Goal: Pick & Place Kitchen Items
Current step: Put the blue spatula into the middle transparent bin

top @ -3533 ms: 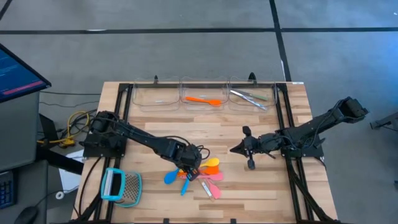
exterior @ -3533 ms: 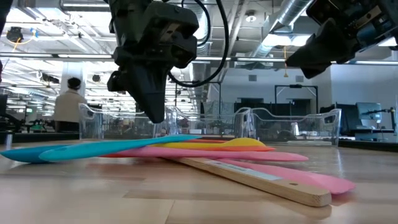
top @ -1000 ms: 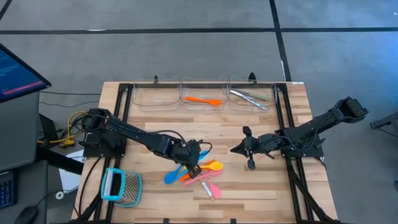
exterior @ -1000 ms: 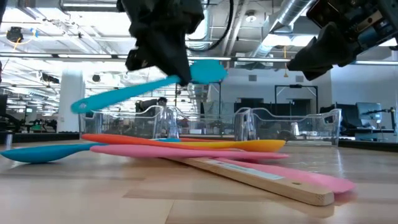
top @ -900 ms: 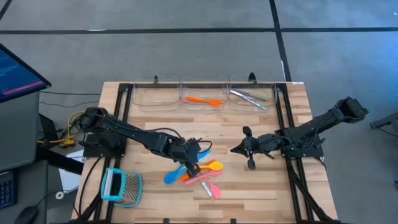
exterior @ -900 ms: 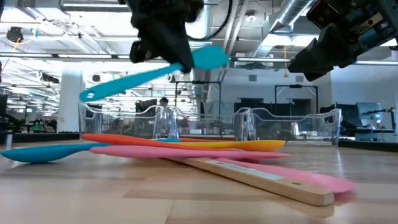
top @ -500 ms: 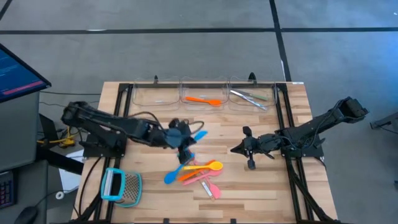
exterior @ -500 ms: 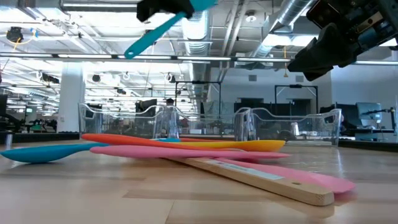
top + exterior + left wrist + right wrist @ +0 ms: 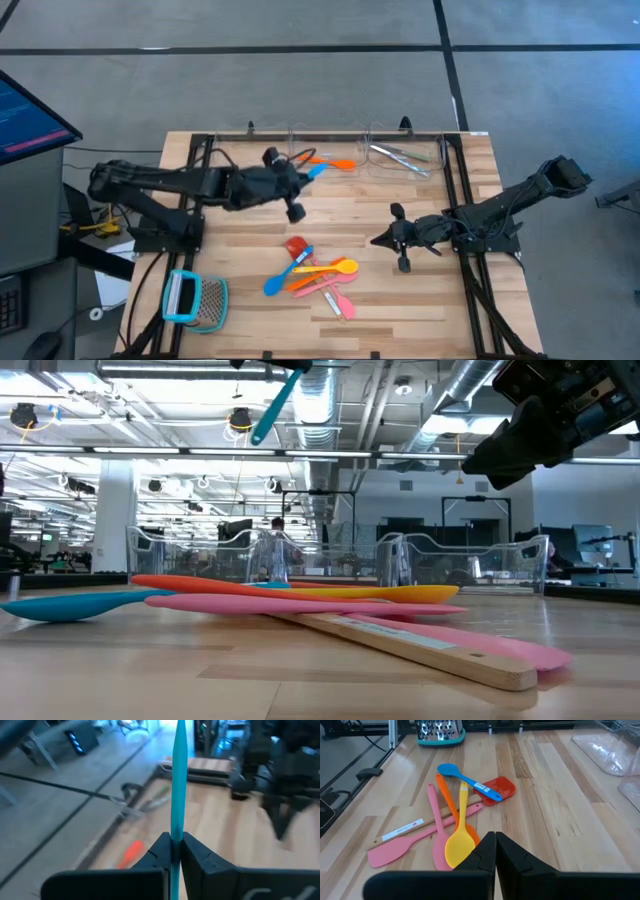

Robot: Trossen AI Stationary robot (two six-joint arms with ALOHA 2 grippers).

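Note:
My left gripper [image 9: 307, 174] is shut on a blue utensil [image 9: 318, 170] high over the table's far middle, beside the middle clear bin [image 9: 325, 150], which holds an orange utensil [image 9: 335, 163]. The blue utensil slants down in the low view [image 9: 272, 405]. The other utensils lie in a heap at the near middle: a red-headed spatula [image 9: 296, 247], a blue spoon [image 9: 280, 280], a yellow spoon [image 9: 335, 267], pink spatulas [image 9: 338, 288] and an orange spoon [image 9: 335, 306]. My right gripper [image 9: 378, 240] is shut and empty, just right of the heap. My left gripper pinches the blue utensil between its two fingers [image 9: 162, 845]; the utensil shows edge-on there [image 9: 175, 827] and runs on past the fingertips. It is lifted clear of the table and tilted, one end slanting down [image 9: 258, 432].
A teal-framed metal mesh tool [image 9: 195, 298] lies at the near left corner. Three clear bins stand along the far edge; the right one [image 9: 405, 150] holds silvery and green pieces [image 9: 400, 156]. Bare wood lies between the heap and the bins.
My left gripper has risen and gone toward the far edge, from just over the heap to beside the middle bin, turning as it went. The blue utensil has gone with it, higher above the heap and tipped steeper. The heap and my right gripper have stayed put.

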